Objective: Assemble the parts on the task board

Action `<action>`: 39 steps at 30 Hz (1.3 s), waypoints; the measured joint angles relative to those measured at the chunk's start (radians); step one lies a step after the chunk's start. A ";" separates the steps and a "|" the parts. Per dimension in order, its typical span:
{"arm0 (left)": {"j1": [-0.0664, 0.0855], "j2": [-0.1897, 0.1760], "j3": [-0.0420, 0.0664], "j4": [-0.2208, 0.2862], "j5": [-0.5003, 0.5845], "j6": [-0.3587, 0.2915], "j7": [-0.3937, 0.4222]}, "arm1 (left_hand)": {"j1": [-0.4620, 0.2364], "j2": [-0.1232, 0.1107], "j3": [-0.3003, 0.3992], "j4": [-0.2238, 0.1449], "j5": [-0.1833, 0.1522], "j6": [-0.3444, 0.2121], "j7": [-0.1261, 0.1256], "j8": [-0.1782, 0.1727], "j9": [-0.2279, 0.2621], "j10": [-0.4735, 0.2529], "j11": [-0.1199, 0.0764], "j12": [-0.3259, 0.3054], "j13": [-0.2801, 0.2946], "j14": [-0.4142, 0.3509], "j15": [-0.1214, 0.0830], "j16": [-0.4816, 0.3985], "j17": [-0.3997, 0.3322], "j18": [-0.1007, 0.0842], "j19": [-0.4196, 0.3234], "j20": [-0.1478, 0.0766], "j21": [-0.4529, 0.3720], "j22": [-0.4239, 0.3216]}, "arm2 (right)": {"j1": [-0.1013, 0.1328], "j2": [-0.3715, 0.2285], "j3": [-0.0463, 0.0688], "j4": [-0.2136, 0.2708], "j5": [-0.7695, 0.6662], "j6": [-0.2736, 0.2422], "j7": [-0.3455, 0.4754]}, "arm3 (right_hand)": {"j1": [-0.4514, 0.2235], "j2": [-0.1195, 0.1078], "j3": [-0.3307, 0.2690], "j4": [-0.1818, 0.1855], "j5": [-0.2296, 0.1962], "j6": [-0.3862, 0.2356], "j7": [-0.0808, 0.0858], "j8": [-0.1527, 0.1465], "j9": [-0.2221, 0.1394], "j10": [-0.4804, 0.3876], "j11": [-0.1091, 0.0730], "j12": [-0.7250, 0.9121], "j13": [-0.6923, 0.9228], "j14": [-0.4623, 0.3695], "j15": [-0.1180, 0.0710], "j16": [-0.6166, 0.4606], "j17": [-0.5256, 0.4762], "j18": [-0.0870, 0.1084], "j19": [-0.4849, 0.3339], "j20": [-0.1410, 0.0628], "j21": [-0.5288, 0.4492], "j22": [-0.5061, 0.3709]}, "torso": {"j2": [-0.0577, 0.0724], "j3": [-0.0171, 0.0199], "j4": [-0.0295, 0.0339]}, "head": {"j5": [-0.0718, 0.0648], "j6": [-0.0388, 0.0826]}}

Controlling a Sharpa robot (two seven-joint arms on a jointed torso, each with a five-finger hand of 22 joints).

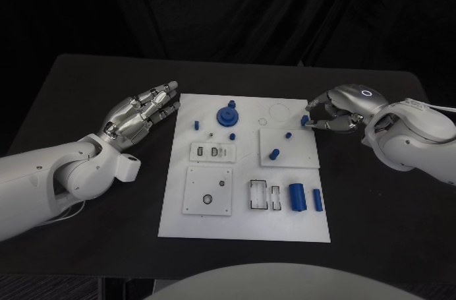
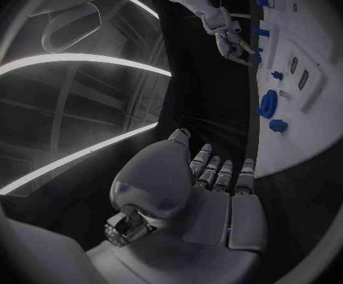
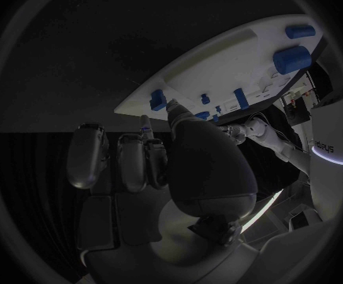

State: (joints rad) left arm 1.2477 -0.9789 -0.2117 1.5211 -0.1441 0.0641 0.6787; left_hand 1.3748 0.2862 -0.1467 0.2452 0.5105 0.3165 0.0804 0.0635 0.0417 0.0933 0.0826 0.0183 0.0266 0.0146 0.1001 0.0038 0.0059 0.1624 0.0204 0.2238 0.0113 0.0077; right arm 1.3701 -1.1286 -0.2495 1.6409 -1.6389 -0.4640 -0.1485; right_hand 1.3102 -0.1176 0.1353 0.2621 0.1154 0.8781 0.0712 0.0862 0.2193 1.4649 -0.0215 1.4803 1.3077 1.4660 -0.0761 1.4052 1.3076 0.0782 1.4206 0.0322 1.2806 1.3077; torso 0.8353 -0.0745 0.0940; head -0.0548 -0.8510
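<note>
On the black desk [image 1: 85,76], the right hand [image 1: 335,110] reaches for a small blue part [image 1: 305,120] at the board's [image 1: 245,221] 2 o'clock edge, fingers [image 1: 321,102] not yet closed on it. The left hand [image 1: 141,113] rests just beside the board at 10 o'clock, fingers spread, holding nothing. A blue gear [image 1: 228,115] stands near 12 o'clock; two blue cylinders [image 1: 296,197] lie near 4 o'clock.

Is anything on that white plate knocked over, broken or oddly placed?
Nothing stands out. The blue parts lie tidily on the board. The right hand is at one part by the board's far right edge; the left hand hovers open.
</note>
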 measured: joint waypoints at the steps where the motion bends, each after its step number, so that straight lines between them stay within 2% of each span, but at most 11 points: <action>1: 0.000 0.000 0.000 0.000 0.000 0.000 0.000 | 0.000 0.000 0.001 -0.001 0.000 0.000 0.000 0.000 0.000 0.000 0.000 0.000 0.000 0.000 0.000 0.000 0.000 0.000 0.000 0.000 0.000 0.000 | 0.000 0.002 0.000 -0.001 0.000 0.000 0.000 | 0.004 0.000 0.000 0.000 0.000 0.002 0.002 0.004 0.001 0.000 0.000 0.000 0.000 0.000 0.000 0.000 0.000 0.000 0.000 0.000 0.000 0.000 | 0.000 0.0001 0.0001 | 0.000 0.000; 3: -0.001 0.000 0.000 0.000 0.000 0.001 0.000 | 0.000 0.000 0.001 -0.001 0.000 0.000 0.000 0.000 0.000 0.000 0.000 0.000 0.000 0.000 0.000 0.000 0.000 0.000 0.000 0.000 0.000 0.000 | -0.001 0.007 0.000 -0.005 0.000 0.001 0.000 | 0.010 0.006 0.000 0.000 0.000 0.004 0.003 0.007 0.003 0.000 0.000 0.000 0.000 0.000 0.000 0.000 0.000 0.000 0.000 0.000 -0.004 0.000 | 0.000 0.0001 0.0003 | 0.000 0.000; 15: -0.004 -0.001 0.000 0.000 0.000 0.003 0.000 | 0.000 0.000 0.001 -0.001 0.000 0.000 0.000 0.000 0.000 0.000 0.000 0.000 0.000 0.000 0.000 0.000 0.000 0.000 0.000 0.000 0.000 0.000 | -0.005 0.027 0.000 -0.021 0.000 0.010 -0.004 | 0.046 0.008 -0.003 -0.012 0.019 0.009 0.000 0.007 0.011 0.000 0.000 0.000 0.000 0.000 0.000 -0.011 0.000 0.000 0.000 0.000 -0.015 0.000 | 0.001 0.0003 0.0013 | -0.001 0.000; 17: -0.004 -0.001 0.000 0.000 0.000 0.003 0.000 | 0.000 0.000 0.001 -0.001 0.000 0.000 0.000 0.000 0.000 0.000 0.000 0.000 0.000 0.000 0.000 0.000 0.000 0.000 0.000 0.000 0.000 0.000 | -0.006 0.030 0.000 -0.023 0.000 0.012 -0.005 | 0.053 0.005 -0.004 -0.015 0.027 0.018 0.000 0.013 0.017 0.000 0.000 0.000 0.000 0.000 0.000 -0.011 0.000 0.000 0.000 0.000 -0.015 0.000 | 0.001 0.0002 0.0014 | -0.001 0.000; 20: -0.004 -0.001 0.000 0.000 0.000 0.004 0.000 | 0.000 0.000 0.001 -0.001 0.000 0.000 0.000 0.000 0.000 0.000 0.000 0.000 0.000 0.000 0.000 0.000 0.000 0.000 0.000 0.000 0.000 0.000 | -0.007 0.034 0.000 -0.027 0.000 0.015 -0.006 | 0.064 0.012 -0.005 -0.022 0.036 0.031 -0.002 0.020 0.026 0.000 0.000 0.000 0.000 0.000 0.000 -0.011 0.000 0.000 0.000 0.000 -0.015 0.000 | 0.001 0.0002 0.0015 | -0.001 0.000; 21: -0.004 -0.001 0.000 0.000 0.000 0.004 0.000 | 0.000 0.000 0.001 -0.001 0.000 0.000 0.000 0.000 0.000 0.000 0.000 0.000 0.000 0.000 0.000 0.000 0.000 0.000 0.000 0.000 0.000 0.000 | -0.007 0.036 0.000 -0.028 0.000 0.015 -0.007 | 0.069 0.007 -0.002 -0.025 0.042 0.031 -0.002 0.022 0.030 0.000 0.000 0.000 0.000 0.000 0.000 -0.011 0.000 0.000 0.000 0.000 -0.015 0.000 | 0.001 0.0002 0.0015 | -0.001 0.000; 23: -0.005 -0.001 0.000 0.000 0.000 0.004 0.000 | 0.000 0.000 0.001 -0.001 0.000 0.000 0.000 0.000 0.000 0.000 0.000 0.000 0.000 0.000 0.000 0.000 0.000 0.000 0.000 0.000 0.000 0.000 | -0.008 0.038 0.000 -0.031 0.001 0.017 -0.007 | 0.076 0.014 -0.001 -0.032 0.056 0.034 -0.006 0.026 0.037 0.000 0.000 0.000 0.000 0.000 0.000 -0.011 0.000 0.000 0.000 0.000 -0.015 0.000 | 0.001 0.0002 0.0016 | -0.001 -0.001; 26: -0.005 -0.002 0.000 0.000 0.000 0.005 0.000 | 0.000 0.000 0.001 -0.001 0.000 0.000 0.000 0.000 0.000 0.000 0.000 0.000 0.000 0.000 0.000 0.000 0.000 0.000 0.000 0.000 0.000 0.000 | -0.009 0.042 0.000 -0.034 0.001 0.020 -0.009 | 0.083 0.009 -0.001 -0.032 0.062 0.038 -0.002 0.026 0.043 0.000 0.000 0.000 0.000 0.000 0.000 -0.015 0.000 0.000 0.000 0.000 -0.019 0.000 | 0.001 0.0002 0.0015 | 0.000 -0.002; 32: -0.006 -0.002 0.000 -0.001 0.000 0.007 0.000 | 0.000 0.000 0.001 -0.001 0.000 0.000 0.000 0.000 0.000 0.000 0.000 0.000 0.000 0.000 0.000 0.000 0.000 0.000 0.000 0.000 0.000 0.000 | -0.012 0.046 0.000 -0.038 0.001 0.023 -0.011 | 0.087 0.013 -0.001 -0.038 0.070 0.046 -0.003 0.036 0.056 0.000 0.000 0.000 0.000 0.000 0.000 -0.015 0.000 0.000 0.000 0.000 -0.019 0.000 | 0.001 0.0001 0.0011 | 0.002 -0.004; 39: -0.007 -0.002 0.000 -0.002 0.000 0.008 0.000 | 0.000 0.000 0.001 -0.001 0.000 0.000 0.000 0.000 0.000 0.000 0.000 0.000 0.000 0.000 0.000 0.000 0.000 0.000 0.000 0.000 0.000 0.000 | -0.013 0.049 0.000 -0.041 0.001 0.024 -0.012 | 0.097 0.022 -0.007 -0.049 0.098 0.077 -0.006 0.080 0.110 0.000 0.000 0.000 0.000 0.000 0.000 -0.015 0.000 0.000 0.000 0.000 -0.022 0.000 | 0.001 0.0002 0.0008 | 0.002 -0.005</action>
State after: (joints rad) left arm 1.2407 -0.9807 -0.2117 1.5196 -0.1441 0.0718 0.6787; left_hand 1.3748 0.2862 -0.1456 0.2441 0.5101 0.3165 0.0804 0.0635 0.0415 0.0933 0.0825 0.0183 0.0263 0.0146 0.1001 0.0037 0.0059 0.1624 0.0204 0.2238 0.0113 0.0076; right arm 1.3570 -1.0791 -0.2491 1.6000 -1.6381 -0.4399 -0.1609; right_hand 1.4073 -0.0952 0.1286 0.2132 0.2136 0.9554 0.0655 0.1666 0.3297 1.4648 -0.0214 1.4803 1.3078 1.4660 -0.0760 1.3898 1.3074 0.0782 1.4206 0.0322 1.2584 1.3073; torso 0.8359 -0.0743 0.0947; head -0.0523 -0.8561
